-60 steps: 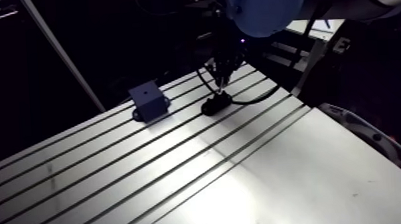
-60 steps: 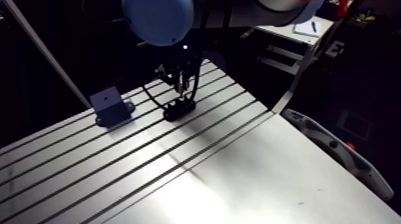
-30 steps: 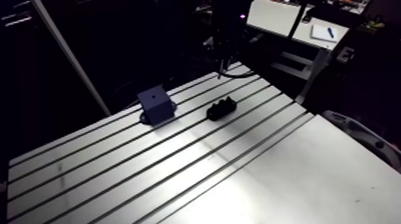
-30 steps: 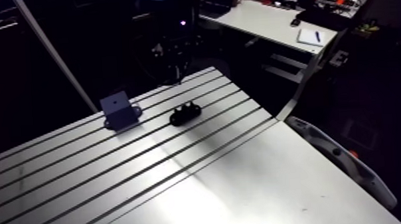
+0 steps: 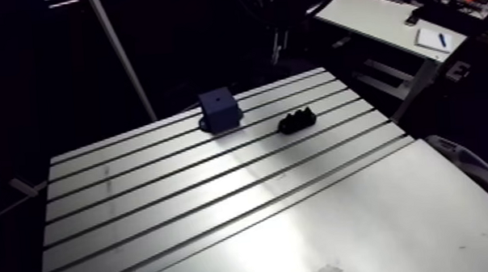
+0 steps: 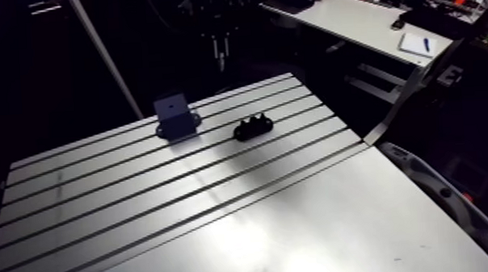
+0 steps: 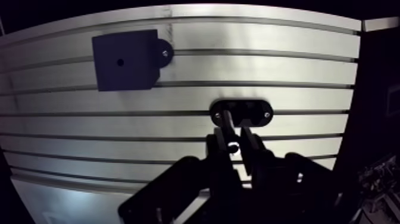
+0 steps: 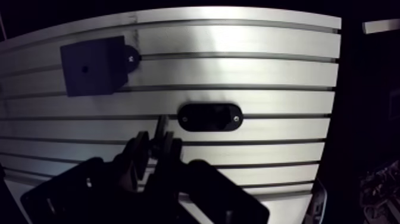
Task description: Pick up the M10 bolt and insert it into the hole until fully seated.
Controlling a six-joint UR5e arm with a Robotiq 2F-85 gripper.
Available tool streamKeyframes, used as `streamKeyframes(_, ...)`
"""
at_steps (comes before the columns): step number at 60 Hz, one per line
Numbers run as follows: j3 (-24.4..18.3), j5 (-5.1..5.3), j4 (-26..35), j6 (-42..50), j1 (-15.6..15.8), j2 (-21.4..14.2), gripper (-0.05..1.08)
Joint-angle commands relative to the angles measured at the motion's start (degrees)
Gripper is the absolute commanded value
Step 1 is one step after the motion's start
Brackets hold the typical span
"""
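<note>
My pincer (image 7: 232,142) hangs high up over the worktop (image 5: 220,216). Its two fingers are squeezed on the bolt (image 8: 161,130), a thin dark stick that pokes out between them. So the bolt is up in the air with the pincer. Down below, just ahead of the fingers, a black oval holder (image 8: 209,117) sits on the worktop. The dark block (image 7: 134,71) with the small hole (image 7: 119,61) on top sits off to one side, apart from the holder.
</note>
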Motion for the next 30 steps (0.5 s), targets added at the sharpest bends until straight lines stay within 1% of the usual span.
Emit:
streamKeyframes(1, -9.4, -2.30, 10.3, 5.4, 6.1, 3.5, 1.08)
streamKeyframes(6, -10.9, -2.20, 11.3, 6.2, 7.0, 4.6, 1.08)
streamKeyframes(8, -12.8, -2.20, 13.2, 6.7, 7.9, 5.9, 1.08)
streamKeyframes(10, -12.8, -2.20, 13.2, 6.7, 7.9, 5.9, 1.08)
streamKeyframes(14, -15.2, -2.20, 15.0, 7.4, 8.7, 7.3, 1.08)
streamKeyframes(21, -17.1, -2.20, 15.4, 8.5, 9.8, 8.9, 1.08)
streamKeyframes(30, -17.9, -2.20, 15.5, 9.6, 10.3, 10.0, 1.08)
